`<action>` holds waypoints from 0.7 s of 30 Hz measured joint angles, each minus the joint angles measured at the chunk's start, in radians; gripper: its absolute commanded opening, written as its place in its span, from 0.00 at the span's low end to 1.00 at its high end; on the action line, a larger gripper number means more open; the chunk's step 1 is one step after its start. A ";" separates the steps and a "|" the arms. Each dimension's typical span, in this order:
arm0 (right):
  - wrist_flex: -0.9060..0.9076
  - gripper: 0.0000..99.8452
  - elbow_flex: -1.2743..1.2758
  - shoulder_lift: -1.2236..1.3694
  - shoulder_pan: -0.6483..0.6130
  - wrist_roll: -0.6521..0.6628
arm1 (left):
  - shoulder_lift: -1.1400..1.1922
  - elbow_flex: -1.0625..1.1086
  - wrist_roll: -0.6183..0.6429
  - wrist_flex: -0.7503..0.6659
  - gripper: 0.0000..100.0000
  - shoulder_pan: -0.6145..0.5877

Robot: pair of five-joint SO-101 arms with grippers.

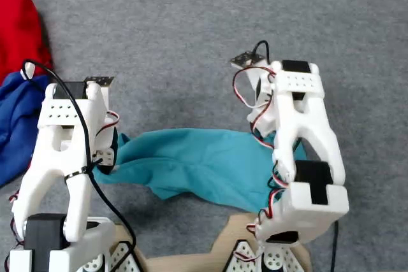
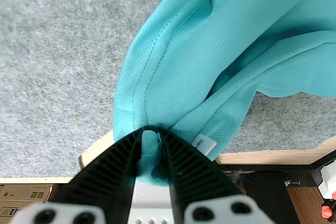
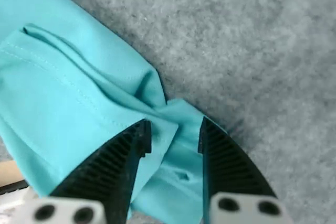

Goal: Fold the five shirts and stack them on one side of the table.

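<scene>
Arms, two, white: left arm [image 1: 64, 157] and right arm [image 1: 299, 138], mounted at the near edge and leaning in over the cloth. Worktop [image 1: 191, 30]: grey felt, with a wooden edge [image 2: 262, 157] at the front. Teal shirt [image 1: 197, 164]: one, crumpled and unfolded, stretched in a loose band between the two arms near the front edge. Blue garment [image 1: 19, 119] and red garment [image 1: 19, 23]: bunched together at the far left side, touching each other, apart from the teal shirt; whether they are folded cannot be told. Left end effector [image 2: 151, 129]: clenched on a stitched hem fold at the shirt's left end, cloth pinched between the jaws. Right end effector [image 3: 174, 129]: released, jaws apart and straddling a puckered fold at the shirt's right end. Label [image 2: 205, 144]: small, white, sewn at the hem. Step judged: laying the teal shirt out, folding not yet begun. Next move calls for the right end effector to clamp its fold, so both ends can be drawn apart and the cloth spread flat.
</scene>
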 measured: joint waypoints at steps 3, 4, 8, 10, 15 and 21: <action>-0.006 0.17 0.000 0.028 -0.002 0.000 | 0.000 0.000 0.000 0.000 0.02 0.000; -0.006 0.17 0.000 0.032 0.000 0.000 | 0.000 0.000 0.000 0.000 0.02 0.000; -0.006 0.17 0.000 0.034 -0.002 0.000 | 0.000 0.000 0.000 0.000 0.02 0.000; -0.006 0.17 0.000 0.034 -0.002 0.000 | 0.000 0.000 0.000 0.000 0.02 0.000; -0.006 0.17 0.006 0.034 -0.002 0.005 | 0.000 0.000 0.000 0.000 0.02 0.000; -0.008 0.07 0.046 0.034 -0.002 0.006 | 0.000 0.000 0.000 0.000 0.02 0.000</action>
